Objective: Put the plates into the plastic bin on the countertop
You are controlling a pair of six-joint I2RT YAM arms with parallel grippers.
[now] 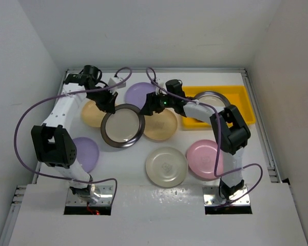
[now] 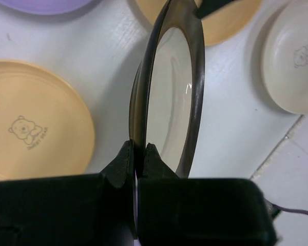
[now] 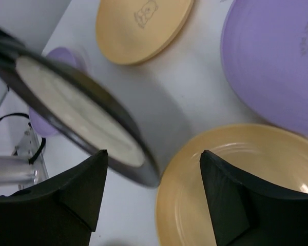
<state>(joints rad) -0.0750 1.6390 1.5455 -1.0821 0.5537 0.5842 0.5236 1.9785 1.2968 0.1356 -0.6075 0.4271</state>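
My left gripper is shut on the rim of a dark-rimmed grey plate and holds it above the countertop. In the left wrist view the fingers pinch its rim. My right gripper is open and empty at that plate's right edge; in its wrist view the plate's rim lies between the jaws. The yellow bin at the back right holds another dark-rimmed plate.
On the countertop lie a lavender plate, a yellow-orange plate, another yellow-orange plate, a cream plate, a pink plate and a second lavender plate. Walls stand left, back and right.
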